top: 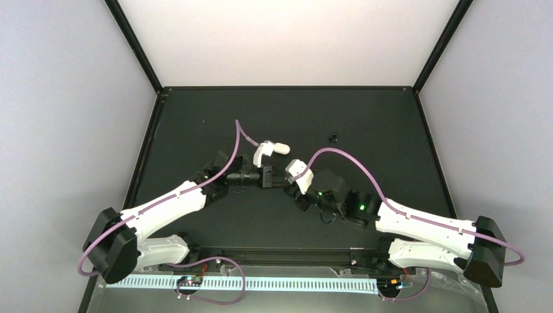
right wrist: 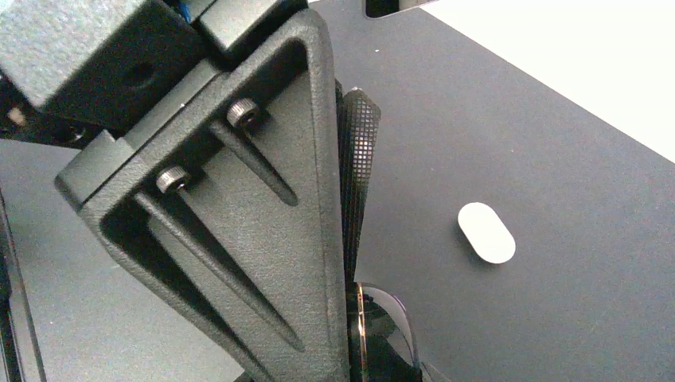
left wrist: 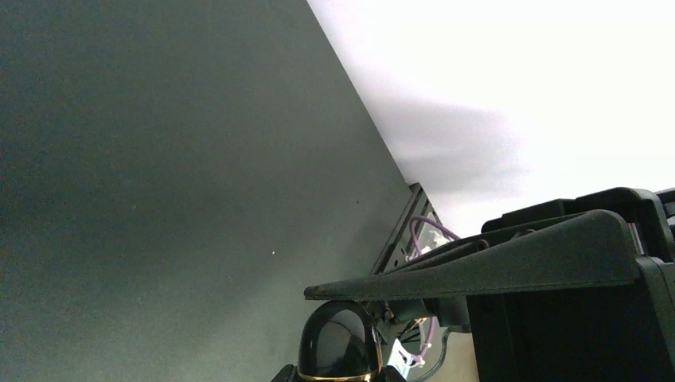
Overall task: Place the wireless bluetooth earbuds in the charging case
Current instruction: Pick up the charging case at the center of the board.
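White charging case lies flat, long axis roughly left-right; right gripper narrow, left gripper unclear.

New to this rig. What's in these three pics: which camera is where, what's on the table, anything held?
Two robot arms are bolted at the near edge of a black table. The wide picture is from a fixed camera above and behind them. The other two are from a camera on each wrist, so the big dark shapes there are that arm's own fingers. The left hand and right hand face each other, tips close, mid-table. On the table lie a white oval charging case and a small black bit. A glossy dark dome with a gold rim shows low in both wrist views; whether it is gripped is unclear. I see no earbuds.
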Motion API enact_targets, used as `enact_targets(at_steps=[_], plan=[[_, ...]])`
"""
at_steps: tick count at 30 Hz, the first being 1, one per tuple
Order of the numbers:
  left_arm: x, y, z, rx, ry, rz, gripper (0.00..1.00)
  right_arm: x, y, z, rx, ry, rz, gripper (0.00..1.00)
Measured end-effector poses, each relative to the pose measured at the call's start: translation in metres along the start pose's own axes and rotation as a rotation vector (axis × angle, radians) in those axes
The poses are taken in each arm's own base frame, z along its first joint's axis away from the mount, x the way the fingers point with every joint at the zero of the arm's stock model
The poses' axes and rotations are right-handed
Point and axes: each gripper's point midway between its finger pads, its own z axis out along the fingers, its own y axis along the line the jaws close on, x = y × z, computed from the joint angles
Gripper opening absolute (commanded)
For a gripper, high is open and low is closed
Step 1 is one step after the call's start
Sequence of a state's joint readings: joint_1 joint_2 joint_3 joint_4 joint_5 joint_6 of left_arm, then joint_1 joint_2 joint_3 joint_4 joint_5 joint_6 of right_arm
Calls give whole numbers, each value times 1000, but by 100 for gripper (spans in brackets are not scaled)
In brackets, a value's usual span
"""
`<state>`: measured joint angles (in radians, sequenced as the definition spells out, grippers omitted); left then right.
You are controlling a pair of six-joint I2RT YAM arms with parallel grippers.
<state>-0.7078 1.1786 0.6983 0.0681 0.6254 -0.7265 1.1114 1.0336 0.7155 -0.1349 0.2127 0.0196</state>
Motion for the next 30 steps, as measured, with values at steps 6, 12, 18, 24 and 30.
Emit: enact_targets(at_steps=[6,12,18,24,30], plan=[[-3,-1,0,3,-13,-7,2,-1,-2,0,14,-2,0,36],[-3,-12,-4,39,-21,16,1,-12,1,-2,-8,-18,12,80],[-13,-38,-23,87,-89,85,2,-32,7,-16,-63,-62,75,89],[-34,-60,-52,106,-227,208,2,-75,8,-65,-135,-203,155,89],[-26,-92,-95,205,-400,476,2,-114,11,-119,-237,-377,221,89]])
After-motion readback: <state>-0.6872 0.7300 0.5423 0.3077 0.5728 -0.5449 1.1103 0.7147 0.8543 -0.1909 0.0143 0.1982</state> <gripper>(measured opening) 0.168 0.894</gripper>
